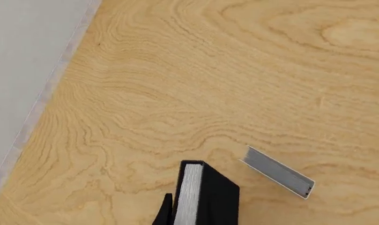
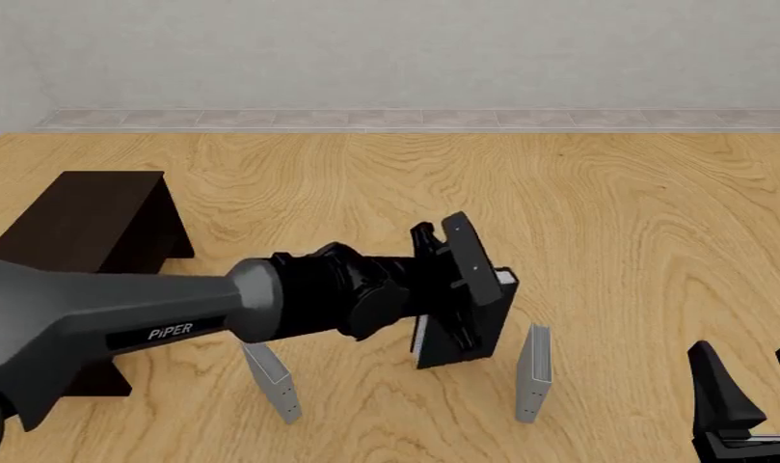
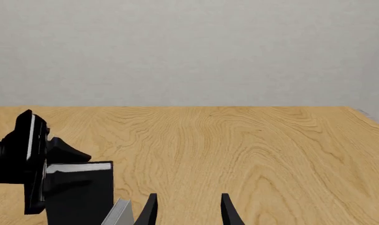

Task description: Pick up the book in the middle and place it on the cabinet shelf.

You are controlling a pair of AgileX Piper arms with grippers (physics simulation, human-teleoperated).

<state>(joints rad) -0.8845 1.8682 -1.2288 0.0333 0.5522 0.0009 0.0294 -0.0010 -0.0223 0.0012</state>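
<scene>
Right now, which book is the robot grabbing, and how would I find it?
Look at the big wooden table, then follow the left arm to its left gripper near the middle. It is closed on the book, standing between two thin grey books. It is the only thick black one with white pages.

the book [image 2: 473,323] stands between two thin books [image 2: 271,381] [image 2: 534,374]; cabinet shelf [image 2: 88,227] far left.
</scene>
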